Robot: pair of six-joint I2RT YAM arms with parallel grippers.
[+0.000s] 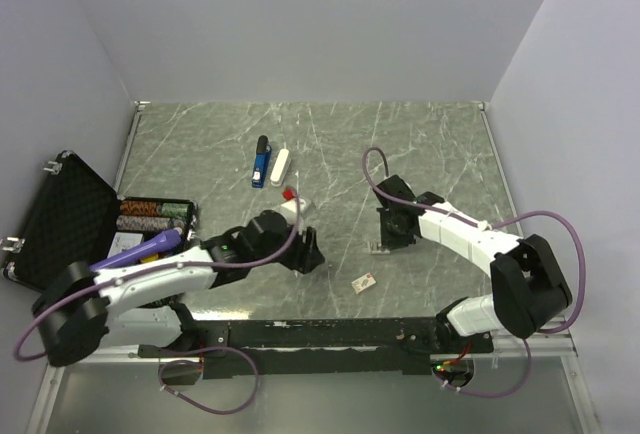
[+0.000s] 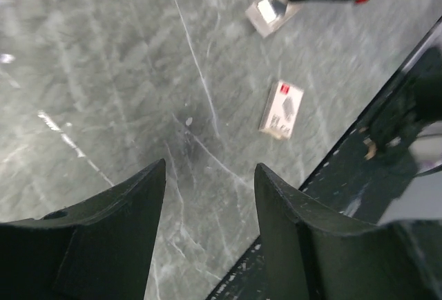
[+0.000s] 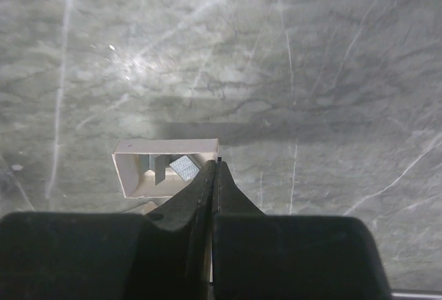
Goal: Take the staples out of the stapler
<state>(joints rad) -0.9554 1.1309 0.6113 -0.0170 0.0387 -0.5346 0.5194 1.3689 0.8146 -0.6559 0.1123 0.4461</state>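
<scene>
Nearest the arms' bases, the left gripper (image 2: 210, 193) is hanging released over the marbled grey-green surface (image 1: 440, 144). Its two matte black fingers (image 2: 117, 238) are standing spread with nothing between them. Just beyond, a small rectangular card (image 2: 282, 110) is lying flat, its red-and-grey print too blurred to read. To the right, the right gripper (image 3: 215, 170) is clenching its jaws with no gap showing, and its tip is partly hiding a small open white box (image 3: 166, 146). Inside, what looks like a ribbed silvery strip of staples (image 3: 184, 168) is showing, half covered. At left, the left arm is cutting off an open, foam-lined black case (image 1: 60, 214). Farthest back, the blue stapler (image 1: 262, 162) with its black end is lying just beside a rounded white bar (image 1: 280, 166), well apart from both grippers.
</scene>
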